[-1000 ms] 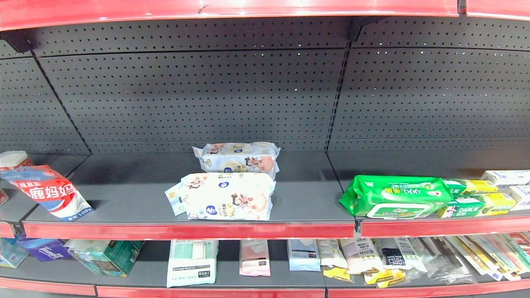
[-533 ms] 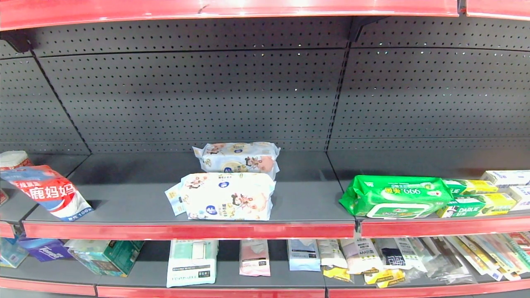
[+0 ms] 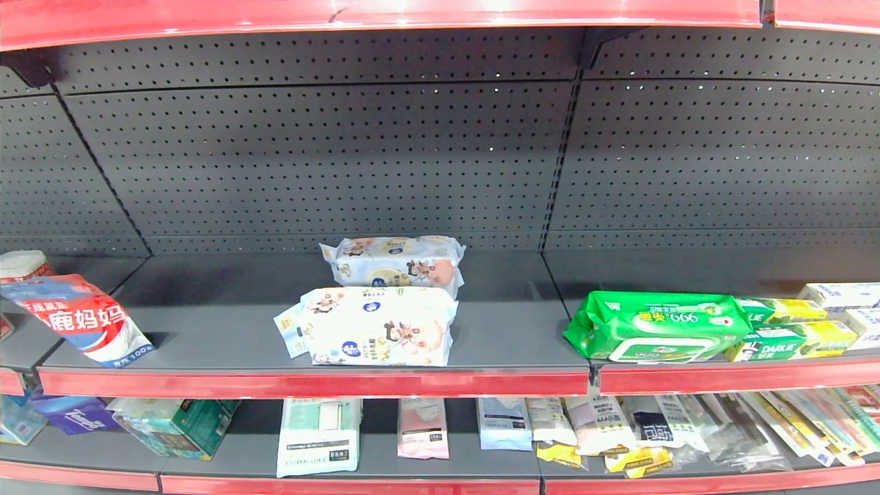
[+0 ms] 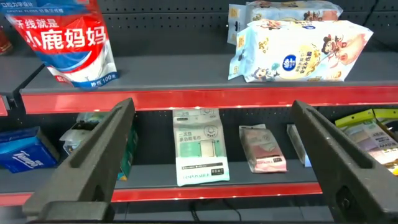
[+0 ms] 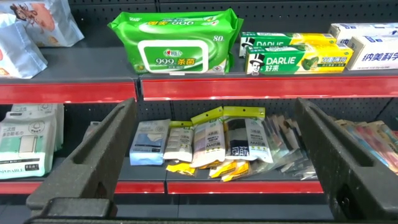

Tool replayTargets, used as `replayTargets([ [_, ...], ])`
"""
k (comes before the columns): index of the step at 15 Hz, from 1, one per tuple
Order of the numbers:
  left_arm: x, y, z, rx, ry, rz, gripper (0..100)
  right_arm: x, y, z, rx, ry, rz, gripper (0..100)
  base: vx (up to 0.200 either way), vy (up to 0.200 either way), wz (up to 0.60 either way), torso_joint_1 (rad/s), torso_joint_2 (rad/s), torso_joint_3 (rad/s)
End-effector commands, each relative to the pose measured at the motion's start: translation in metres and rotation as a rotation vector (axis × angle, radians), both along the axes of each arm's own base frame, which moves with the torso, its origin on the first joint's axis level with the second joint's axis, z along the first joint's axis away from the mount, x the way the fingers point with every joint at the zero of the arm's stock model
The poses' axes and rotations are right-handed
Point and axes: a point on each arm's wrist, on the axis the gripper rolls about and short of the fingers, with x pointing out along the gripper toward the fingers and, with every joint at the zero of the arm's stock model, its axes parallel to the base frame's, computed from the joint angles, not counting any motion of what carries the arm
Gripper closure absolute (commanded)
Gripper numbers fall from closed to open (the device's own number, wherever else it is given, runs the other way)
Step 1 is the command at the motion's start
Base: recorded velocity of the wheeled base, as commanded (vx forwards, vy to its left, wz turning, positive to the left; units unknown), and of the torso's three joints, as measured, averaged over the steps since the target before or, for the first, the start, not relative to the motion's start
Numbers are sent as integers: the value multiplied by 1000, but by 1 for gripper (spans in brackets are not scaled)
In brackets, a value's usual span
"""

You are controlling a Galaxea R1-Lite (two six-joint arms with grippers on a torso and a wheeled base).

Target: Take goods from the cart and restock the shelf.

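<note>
Left end effector [image 4: 212,104] and right end effector [image 5: 216,102] gape empty; shelf [image 3: 206,309] holds green wipes pack [image 3: 653,326]

On the middle shelf [image 3: 206,323] before me, the front wipes pack [image 3: 378,325] lies at the edge, the rear wipes pack [image 3: 393,261] just behind it. Well to their left a bag [image 3: 79,320] stands tilted. In the bay to their right lies a lidded wipes pack [image 3: 653,326], with toothpaste boxes [image 3: 790,330] just beside it on the right. On the lower shelf [image 3: 89,447], cartons [image 3: 175,423] lie at the left and flat packets [image 3: 598,426] crowd the right
</note>
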Motion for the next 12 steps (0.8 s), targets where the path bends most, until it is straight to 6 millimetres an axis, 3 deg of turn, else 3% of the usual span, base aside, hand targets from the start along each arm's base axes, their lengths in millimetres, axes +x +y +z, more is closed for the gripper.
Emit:
replayTargets([
  [1,0,0,0,-2,0,0,0,0,0,0,0,0,-2,0,0,0,0,0,0,0],
  [12,0,0,0,0,0,1,0,0,0,0,0,0,-2,0,0,0,0,0,0,0],
])
